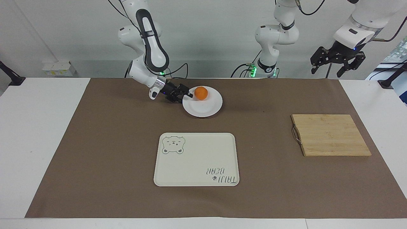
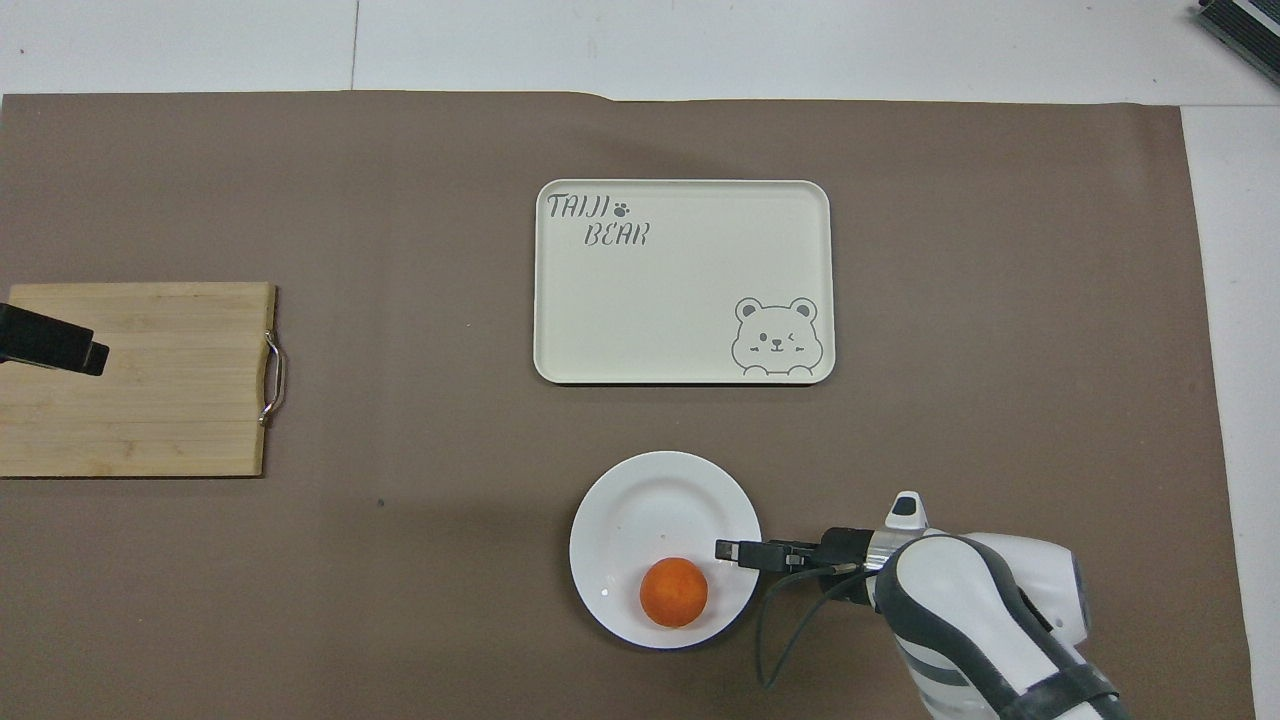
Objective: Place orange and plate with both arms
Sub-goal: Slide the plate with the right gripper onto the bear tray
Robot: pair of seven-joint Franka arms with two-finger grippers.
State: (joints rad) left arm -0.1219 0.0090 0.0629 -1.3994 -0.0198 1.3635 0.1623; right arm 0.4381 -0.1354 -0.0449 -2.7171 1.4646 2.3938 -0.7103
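Small bright-orange fruit (image 1: pixel 201 93) sits on the round glossy white plate (image 1: pixel 205 108), on the part nearest the robots. Right gripper (image 1: pixel 187 95) is low at the plate's rim on the right arm's side, fingertips over the edge; whether it is clamped on the rim cannot be told. Left gripper (image 1: pixel 337 60) waits raised over the table's left-arm end, fingers spread; overhead shows only its tip (image 2: pixel 52 343) above the wooden cutting board (image 2: pixel 150 400).

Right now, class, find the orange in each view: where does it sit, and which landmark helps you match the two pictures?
Facing view: the orange sits upper centre, on the plate, on the part nearest the robots.
Overhead view: the orange sits lower centre, on the plate's robot-side part.
Shared landmark: the bear tray, farther from the robots than the plate.
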